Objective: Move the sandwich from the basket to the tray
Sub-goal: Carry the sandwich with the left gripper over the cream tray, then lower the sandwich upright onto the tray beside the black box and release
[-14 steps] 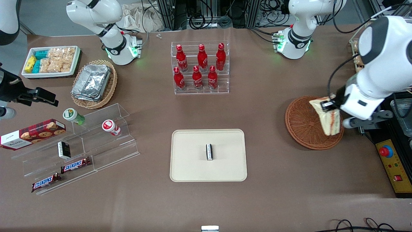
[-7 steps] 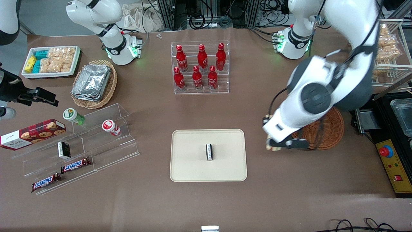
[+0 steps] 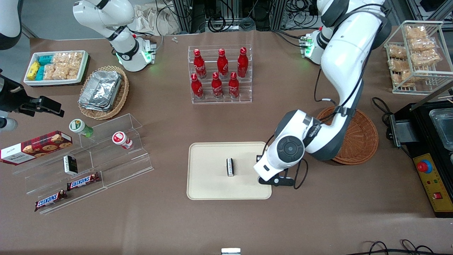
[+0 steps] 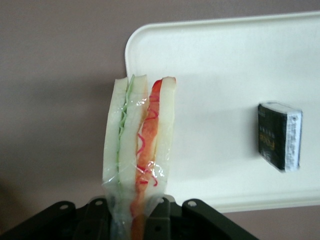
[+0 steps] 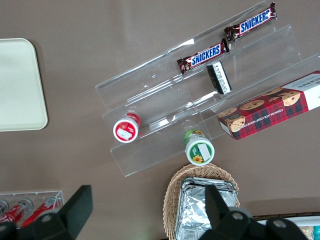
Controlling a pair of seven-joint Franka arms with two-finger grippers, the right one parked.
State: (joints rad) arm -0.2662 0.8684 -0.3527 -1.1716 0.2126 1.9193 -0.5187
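My left gripper (image 4: 131, 216) is shut on the sandwich (image 4: 140, 145), a plastic-wrapped wedge of white bread with green, red and orange layers. The sandwich hangs over the edge of the cream tray (image 4: 225, 65). In the front view the gripper (image 3: 272, 179) is above the edge of the tray (image 3: 212, 184) nearest the working arm's end, and the wrist hides the sandwich. A small black packet (image 3: 230, 166) lies in the middle of the tray and also shows in the left wrist view (image 4: 279, 135). The round reddish-brown basket (image 3: 361, 141) holds nothing that I can see and is partly covered by the arm.
A clear rack of red bottles (image 3: 221, 74) stands farther from the camera than the tray. A clear stepped shelf (image 3: 88, 159) with snacks, an oval basket of foil trays (image 3: 104, 92) and a white snack bin (image 3: 56, 67) lie toward the parked arm's end. A wire snack rack (image 3: 417, 53) and a black control box (image 3: 431, 180) stand toward the working arm's end.
My left gripper lifted the sandwich out of the basket and carried it sideways to above the tray's edge. The basket now shows nothing in it.
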